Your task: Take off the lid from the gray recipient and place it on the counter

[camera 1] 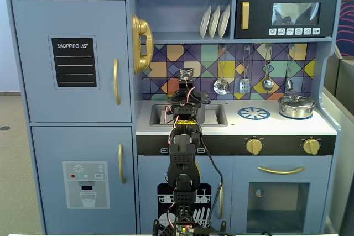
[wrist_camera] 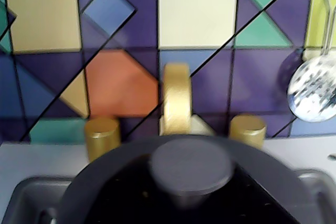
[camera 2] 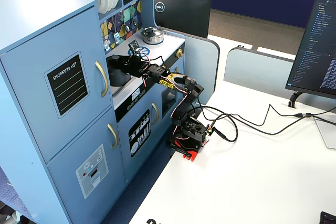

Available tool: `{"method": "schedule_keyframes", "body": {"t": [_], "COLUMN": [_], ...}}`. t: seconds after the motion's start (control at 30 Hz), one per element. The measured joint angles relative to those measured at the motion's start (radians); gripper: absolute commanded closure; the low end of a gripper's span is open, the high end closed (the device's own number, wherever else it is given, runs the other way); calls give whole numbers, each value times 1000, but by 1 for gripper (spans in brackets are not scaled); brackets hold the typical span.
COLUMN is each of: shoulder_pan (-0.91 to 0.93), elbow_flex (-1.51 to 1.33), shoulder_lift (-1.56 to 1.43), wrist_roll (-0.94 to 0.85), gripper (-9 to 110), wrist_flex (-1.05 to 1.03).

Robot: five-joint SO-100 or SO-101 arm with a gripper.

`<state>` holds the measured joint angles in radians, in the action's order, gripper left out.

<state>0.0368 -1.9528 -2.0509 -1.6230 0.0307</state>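
Observation:
The dark-gray lid [wrist_camera: 118, 174] fills the bottom of the wrist view, its round knob [wrist_camera: 191, 163] in the middle, blurred. My gripper's jaws can't be made out in this view. In a fixed view my gripper [camera 2: 116, 65] sits on top of the gray recipient [camera 2: 121, 78], which stands in the sink. In the other fixed view my gripper [camera 1: 184, 100] is over the sink and hides the recipient and lid. The white counter [camera 1: 276, 126] lies to the right of the sink.
A gold faucet [wrist_camera: 177, 98] and two gold taps [wrist_camera: 101, 136] stand just behind the lid. A shiny steel pot [camera 1: 296, 106] sits at the counter's right end, beside the blue burner print [camera 1: 254, 113]. Utensils [camera 1: 221, 85] hang above the counter.

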Motion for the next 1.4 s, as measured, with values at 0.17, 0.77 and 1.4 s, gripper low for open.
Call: {"method": "schedule_keyframes", "body": {"t": [0.17,0.77,1.4], "shoulder_pan": [2,218,497], "elbow_flex": [49,150,-55], "shoulder_lift": [0,-72,9], "wrist_roll": [-21,-8,44], "gripper": [102,102,102], "wrist_flex": [11,-29,202]}}
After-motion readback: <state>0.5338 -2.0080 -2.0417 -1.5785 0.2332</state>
